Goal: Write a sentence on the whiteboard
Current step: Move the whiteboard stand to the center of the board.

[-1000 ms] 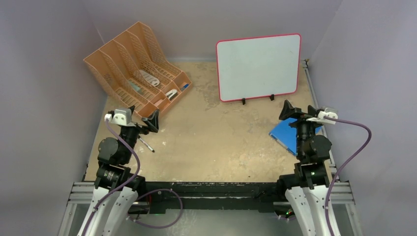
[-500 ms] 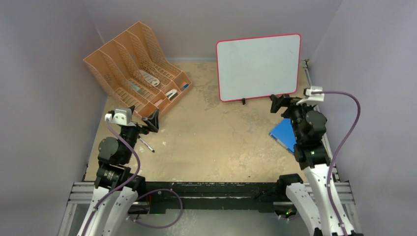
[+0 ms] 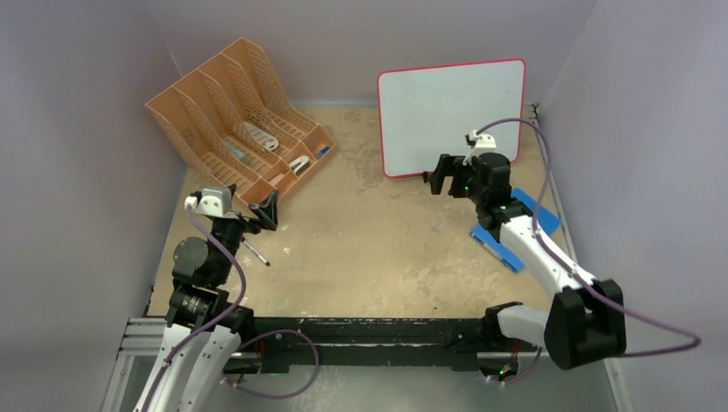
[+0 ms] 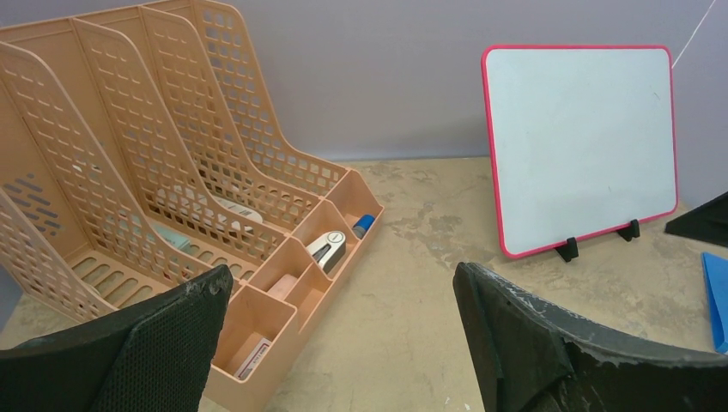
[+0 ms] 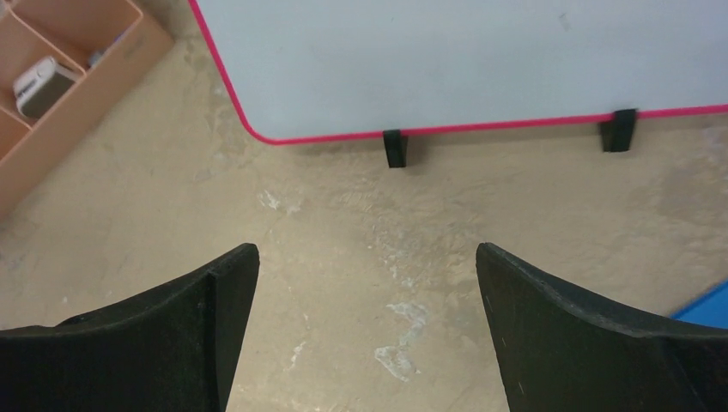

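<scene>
Whiteboard [image 3: 451,116]: far right, upright on two small black feet; glossy blank face, rounded corners, thin red-pink frame. Right gripper [image 5: 365,253]: jaws wide, empty, just in front of the board's left foot. Left gripper [image 4: 342,273]: wide, empty, near left. Likely step: fetch the slim white pen [image 3: 255,251] lying near left. Grip mid-barrel and press lightly, since the board looks tippable. Orange perforated plastic rack [image 3: 232,112]: far left.

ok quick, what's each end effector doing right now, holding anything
left end effector: open, holding nothing
right end effector: open, holding nothing, pointed at the foot of the whiteboard
</scene>
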Robot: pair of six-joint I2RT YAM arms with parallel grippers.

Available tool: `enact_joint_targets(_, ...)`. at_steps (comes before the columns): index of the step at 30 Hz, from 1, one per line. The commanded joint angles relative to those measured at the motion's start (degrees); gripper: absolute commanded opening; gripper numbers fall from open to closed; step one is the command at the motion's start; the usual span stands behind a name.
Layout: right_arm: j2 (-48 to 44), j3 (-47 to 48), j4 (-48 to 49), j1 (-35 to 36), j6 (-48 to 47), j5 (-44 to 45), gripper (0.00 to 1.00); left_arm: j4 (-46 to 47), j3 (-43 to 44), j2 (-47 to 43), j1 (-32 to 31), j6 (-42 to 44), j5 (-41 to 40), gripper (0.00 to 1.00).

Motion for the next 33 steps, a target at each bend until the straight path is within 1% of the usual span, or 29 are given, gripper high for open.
enact_joint_targets(1,6.0,3.1,6.7,1.0,1.1,0.4,0.96,1.6,1.5,0.4,-0.2,0.4,-0.8,0.99)
enact_joint_targets(5,12.4,4.2,9.3,1.2,0.2,1.7,0.91,1.7,1.4,0.3,-0.3,0.4,-0.9,0.99)
enact_joint_targets(7,15.0,5.1,9.9,2.3,-0.2,3.8,0.88,1.8,1.3,0.3,-0.3,0.4,-1.1,0.99)
enact_joint_targets(10,19.2,6.5,10.8,3.8,-0.6,6.1,0.81,1.9,1.2,0.2,-0.3,0.4,-1.3,0.99)
enact_joint_targets(15,26.0,9.8,9.8,5.4,-0.7,9.5,0.70,2.2,1.1,0.4,-0.3,0.5,-1.3,0.99)
enact_joint_targets(19,30.4,12.5,8.5,5.8,-1.1,12.3,0.65,2.5,1.0,0.5,-0.4,0.6,-1.4,0.99)
enact_joint_targets(20,31.2,13.1,8.3,5.8,-1.1,12.9,0.65,2.6,0.9,0.5,-0.3,0.6,-1.4,0.99)
enact_joint_targets(23,33.5,14.6,8.1,6.0,-2.3,14.2,0.57,2.7,0.9,0.6,-0.3,0.6,-1.4,0.98)
enact_joint_targets(29,37.7,18.0,7.4,6.0,-3.2,14.9,0.50,2.9,0.7,0.6,-0.3,0.7,-1.5,0.98)
enact_joint_targets(33,40.2,20.2,7.1,6.0,-3.8,14.9,0.47,3.1,0.6,0.6,-0.4,0.8,-1.6,0.98)
